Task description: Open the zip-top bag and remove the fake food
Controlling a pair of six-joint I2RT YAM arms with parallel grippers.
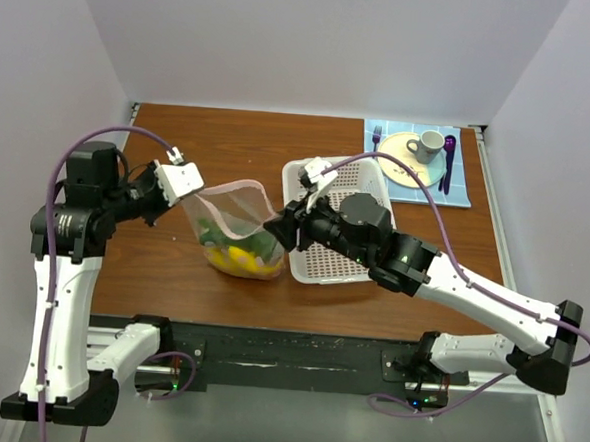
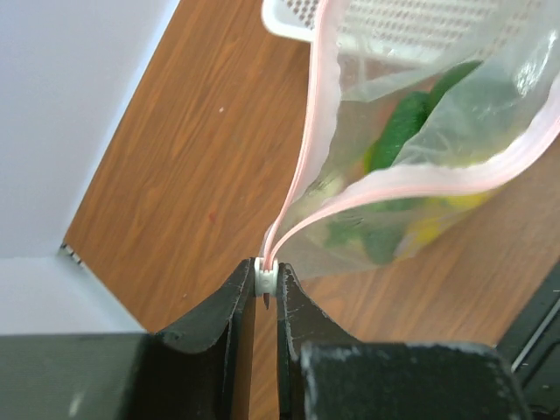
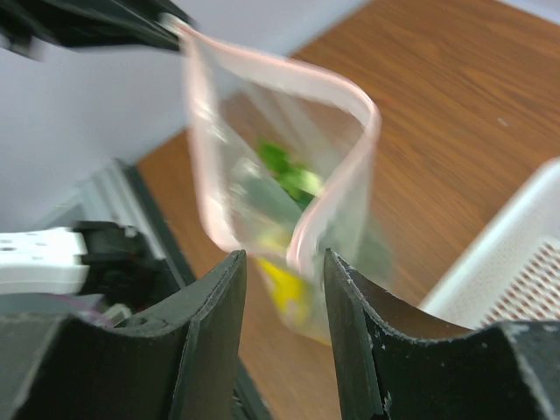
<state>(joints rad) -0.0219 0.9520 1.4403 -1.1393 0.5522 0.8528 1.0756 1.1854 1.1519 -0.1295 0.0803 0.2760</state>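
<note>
At table centre: zip-top bag [image 1: 233, 215] held up w/ mouth open, just left of basket [image 1: 317, 267]. Fake food [image 1: 241, 258] sits in bag bottom. L gripper [image 2: 265, 278] pinching zip-strip corner. R gripper [image 3: 284, 262] jaws spread, bag rim between them, unclamped.

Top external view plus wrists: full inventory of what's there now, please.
zip-top bag: 1, clear with pink zip, mouth open, table centre
fake food: several, yellow and green, inside the bag
basket: 1, white, right of the bag
placemat: 1, blue, far right corner
plate: 1, cream, on placemat
mug: 1, grey, on plate
cutlery: 3, purple, flanking plate
table: 1, brown wood
left end effector: 1, black, shut on bag's zip end
right end effector: 1, black, jaws apart at bag's opposite rim
</note>
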